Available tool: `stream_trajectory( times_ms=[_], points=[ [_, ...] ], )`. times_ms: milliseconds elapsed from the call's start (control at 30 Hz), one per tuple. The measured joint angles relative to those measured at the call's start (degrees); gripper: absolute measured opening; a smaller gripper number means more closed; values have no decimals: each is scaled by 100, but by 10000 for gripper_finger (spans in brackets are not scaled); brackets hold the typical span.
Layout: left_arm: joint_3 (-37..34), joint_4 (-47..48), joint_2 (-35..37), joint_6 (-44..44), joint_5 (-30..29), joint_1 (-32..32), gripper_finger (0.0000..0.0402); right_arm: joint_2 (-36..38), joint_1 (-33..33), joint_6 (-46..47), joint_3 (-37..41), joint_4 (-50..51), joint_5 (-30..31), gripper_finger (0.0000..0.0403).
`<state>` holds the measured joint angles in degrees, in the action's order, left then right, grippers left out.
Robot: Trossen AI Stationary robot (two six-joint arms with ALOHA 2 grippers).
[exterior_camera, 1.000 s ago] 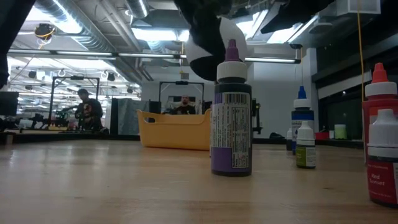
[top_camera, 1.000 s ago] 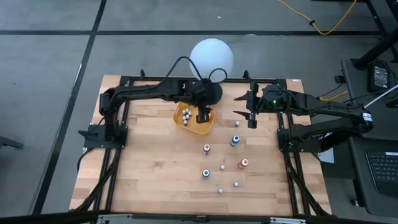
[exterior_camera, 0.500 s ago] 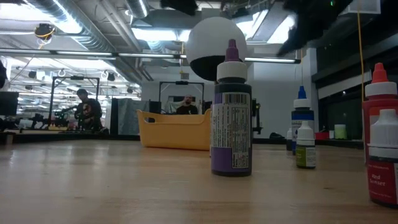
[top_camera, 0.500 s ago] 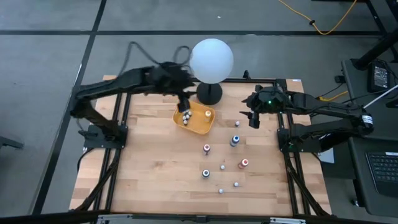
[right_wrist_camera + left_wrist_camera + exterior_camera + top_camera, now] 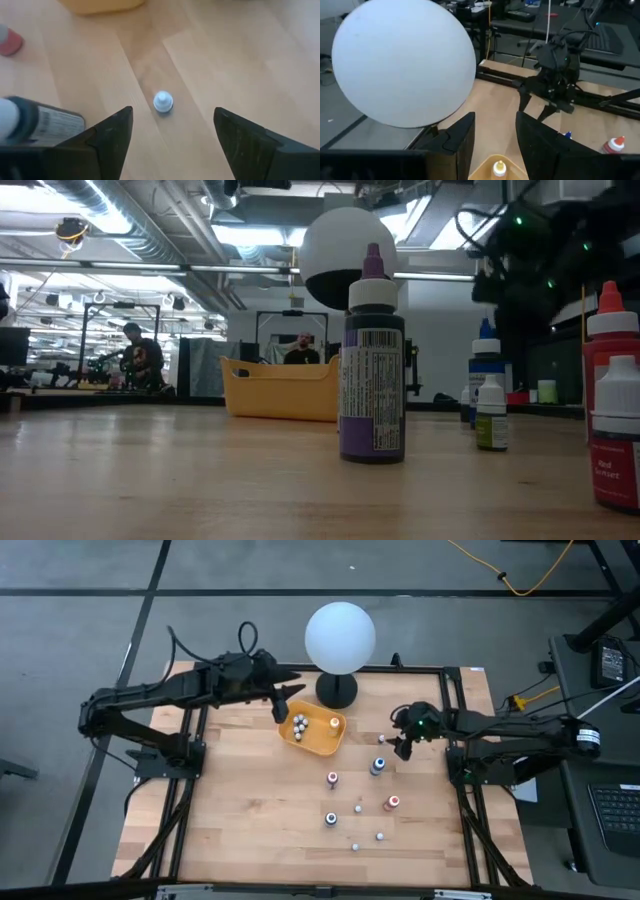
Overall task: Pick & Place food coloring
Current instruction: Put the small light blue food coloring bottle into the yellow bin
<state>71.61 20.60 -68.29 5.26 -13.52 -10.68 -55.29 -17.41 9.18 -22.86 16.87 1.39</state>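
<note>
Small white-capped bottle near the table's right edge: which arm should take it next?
The right. The right gripper hangs over that small white-capped bottle with jaws open, the bottle centred between its fingers. The left gripper is beside the yellow tray, farther from it, holding nothing.

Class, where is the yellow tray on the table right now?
In the high view, the yellow tray sits toward the table's far edge, just in front of the white globe.
</note>
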Motion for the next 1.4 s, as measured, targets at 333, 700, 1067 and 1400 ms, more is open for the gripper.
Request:
stream_trajectory(
  times_ms=[333, 700, 1067, 1400],
  points=[
    [-2, -32, -105, 2, -58, 42, 135, -119, 2, 373, 1092, -1376, 19, 281],
    [-2, -329, -105, 2, -53, -105, 133, -1223, 2, 232, 1228, -2584, 237, 281],
    [-2, -326, -105, 0, -35, -148, 130, -1870, 2, 208, 1212, -3362, 260, 281],
    [-2, -326, -105, -136, -50, -148, 129, -1880, 21, 88, 1214, -3369, 262, 220]
  ],
)
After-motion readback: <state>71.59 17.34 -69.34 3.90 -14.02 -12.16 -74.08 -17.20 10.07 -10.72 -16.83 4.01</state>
